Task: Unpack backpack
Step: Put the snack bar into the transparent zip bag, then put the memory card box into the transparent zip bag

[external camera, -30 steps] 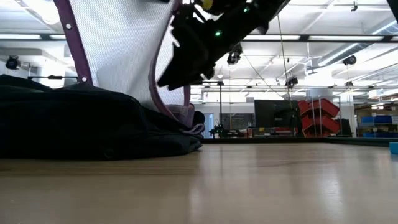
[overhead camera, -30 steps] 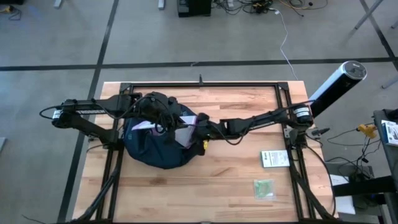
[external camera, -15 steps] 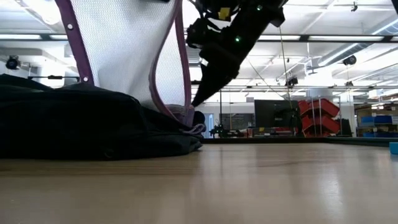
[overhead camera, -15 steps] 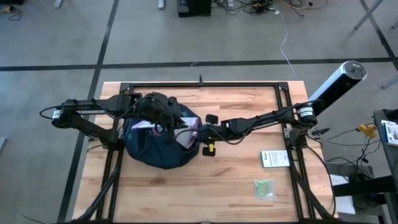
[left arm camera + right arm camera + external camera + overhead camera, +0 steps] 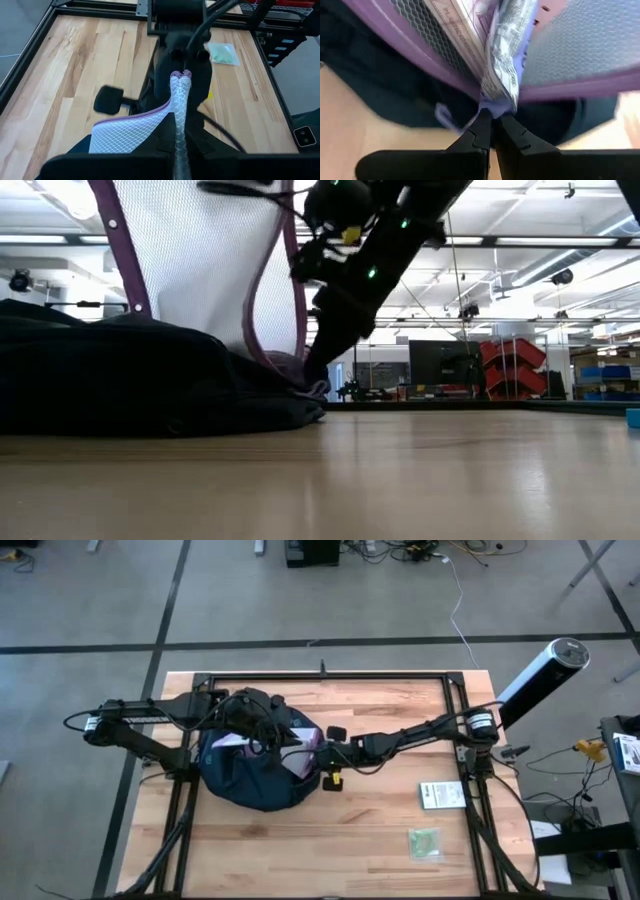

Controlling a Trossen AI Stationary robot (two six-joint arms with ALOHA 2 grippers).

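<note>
The dark navy backpack [image 5: 248, 775] lies on the table's left half, its bottom on the wood [image 5: 120, 380]. A white mesh pouch with purple edges [image 5: 200, 270] stands up out of its opening. My left gripper [image 5: 256, 738] is over the backpack, shut on the pouch [image 5: 145, 135]. My right gripper [image 5: 316, 754] reaches in from the right, slanting down, shut at the pouch's lower corner [image 5: 308, 376] next to the backpack's right edge. My left gripper pinches the pouch's purple-edged upper rim [image 5: 179, 145] between its two fingers; the rim runs forward out of them, along the fingers. The pouch is held up above the backpack. My right gripper has its fingertips [image 5: 485, 122] together on the pouch's lavender lower corner [image 5: 496, 106], only at their free ends. It comes slanting down from the table's right side. That corner sits low against the backpack's dark cloth.
A white and green card [image 5: 441, 795] and a green packet [image 5: 424, 842] lie at the near right. Black frame rails [image 5: 320, 676] border the table. Bare wood spreads near the front edge.
My right gripper has sunk and moved a little to the right, and its fingers, open a second ago, have shut at the pouch's lower corner. The pouch and the backpack have stayed where they were.
</note>
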